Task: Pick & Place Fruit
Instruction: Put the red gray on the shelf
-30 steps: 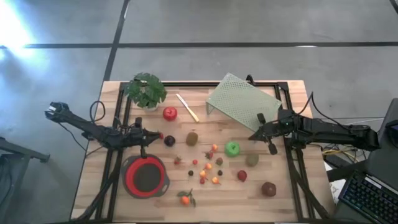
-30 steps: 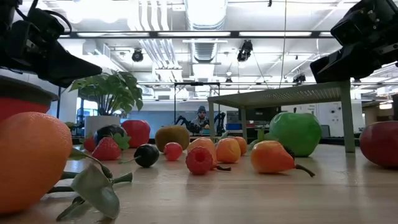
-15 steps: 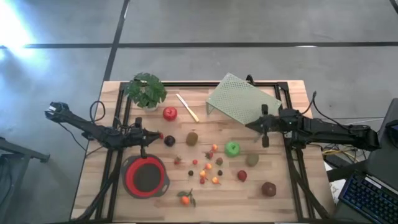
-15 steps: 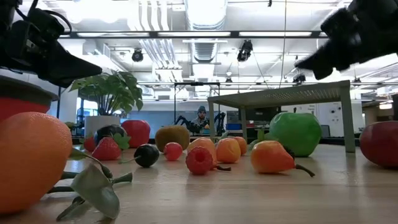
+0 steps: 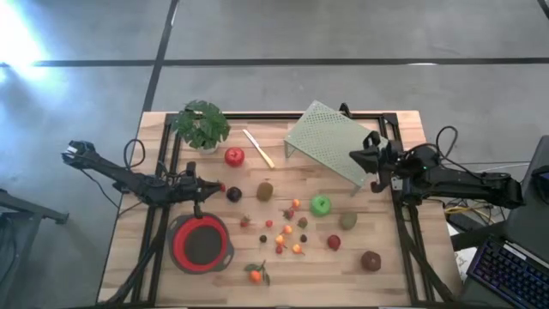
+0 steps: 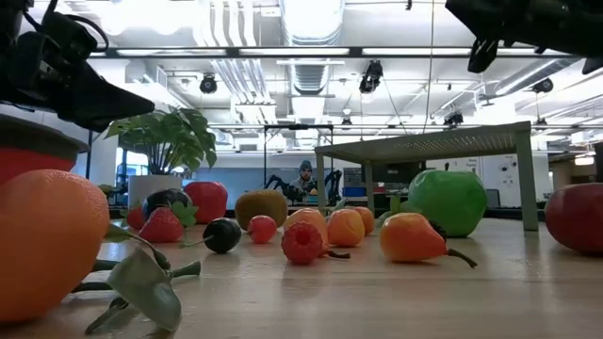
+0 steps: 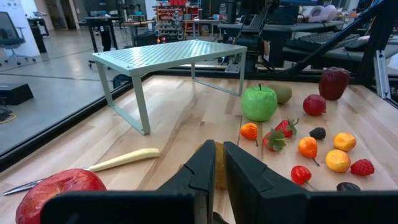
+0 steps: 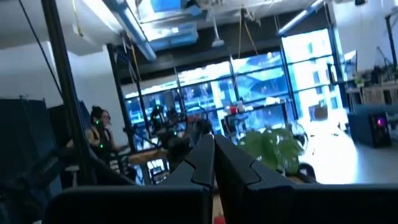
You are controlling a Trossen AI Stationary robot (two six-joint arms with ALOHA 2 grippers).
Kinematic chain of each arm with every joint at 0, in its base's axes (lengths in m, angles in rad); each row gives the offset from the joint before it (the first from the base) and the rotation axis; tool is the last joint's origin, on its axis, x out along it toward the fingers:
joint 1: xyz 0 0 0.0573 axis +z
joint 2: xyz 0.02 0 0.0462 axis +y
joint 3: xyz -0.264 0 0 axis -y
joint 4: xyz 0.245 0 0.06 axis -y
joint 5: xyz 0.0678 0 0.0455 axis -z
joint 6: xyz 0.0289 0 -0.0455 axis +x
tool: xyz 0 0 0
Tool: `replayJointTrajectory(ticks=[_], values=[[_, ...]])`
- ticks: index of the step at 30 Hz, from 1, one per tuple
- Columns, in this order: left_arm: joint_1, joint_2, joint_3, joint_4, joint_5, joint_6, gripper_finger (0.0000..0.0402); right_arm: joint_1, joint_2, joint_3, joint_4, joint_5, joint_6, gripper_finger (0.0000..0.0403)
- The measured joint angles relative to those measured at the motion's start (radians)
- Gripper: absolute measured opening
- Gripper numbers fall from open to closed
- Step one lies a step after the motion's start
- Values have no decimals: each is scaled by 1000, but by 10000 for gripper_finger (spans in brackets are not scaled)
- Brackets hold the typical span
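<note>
The left arm comes in from the left edge of the table and lies low and almost flat, reaching to the right. Its left gripper (image 5: 221, 187) sits near the table's left-centre, and the two dark fingers (image 7: 202, 168) are almost together, with only a narrow slit between them. The right arm enters from the right edge and is raised above the table. Its wrist is tilted upward, so the right gripper (image 5: 358, 154) points to the left and up. Its fingers (image 8: 205, 158) are pressed fully together, with nothing between them.
</note>
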Motion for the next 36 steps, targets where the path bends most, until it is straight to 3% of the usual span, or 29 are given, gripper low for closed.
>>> replayJointTrajectory(ticks=[7,10,16,20,25,30,36], values=[[0,0,16,87,-1,10,39,1,2,0,7,34,40,8],[0,0,64,166,0,67,39,1,2,0,8,34,3,8],[-1,2,197,143,0,139,39,1,2,0,8,38,-70,8],[-2,36,325,-70,32,133,62,1,2,0,2,38,-71,9],[-2,127,514,-435,47,22,143,1,2,1,-68,37,-36,9],[-3,241,724,-853,272,-151,204,1,1,1,-155,36,38,9],[-8,382,868,-1119,433,-326,201,1,9,7,-260,34,40,8]])
